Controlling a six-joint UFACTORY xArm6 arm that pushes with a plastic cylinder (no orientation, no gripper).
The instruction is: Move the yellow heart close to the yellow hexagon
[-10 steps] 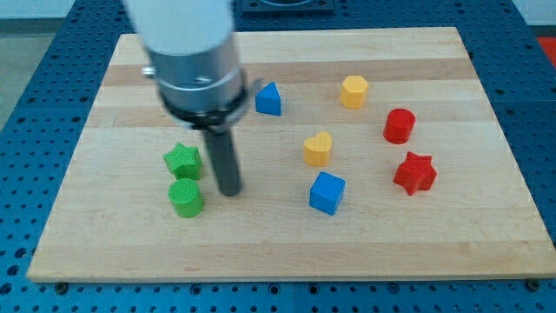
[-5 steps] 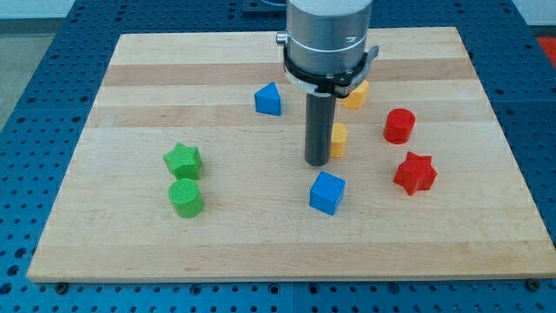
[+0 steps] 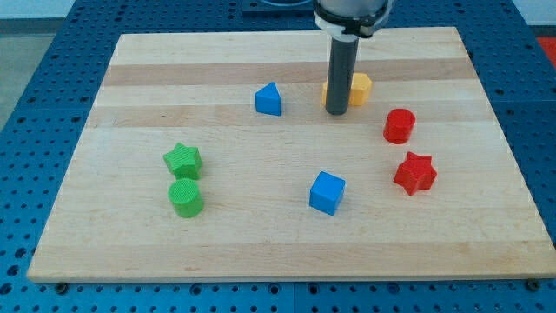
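The yellow hexagon [image 3: 360,88] sits near the view's top, right of centre, on the wooden board [image 3: 130,78]. The yellow heart [image 3: 327,94] lies just left of it, mostly hidden behind my rod; only a sliver shows. I cannot tell whether the two touch. My tip [image 3: 337,112] rests on the board right in front of the heart, at its lower edge, left of and below the hexagon.
A blue triangle [image 3: 268,99] lies left of my tip. A red cylinder [image 3: 400,126] and a red star [image 3: 414,172] are at the right. A blue cube [image 3: 327,192] sits below centre. A green star [image 3: 182,160] and a green cylinder [image 3: 186,197] are at the left.
My tip swept from the left to the yellow heart, then up the view. The heart slid from the board's middle up to beside the yellow hexagon.
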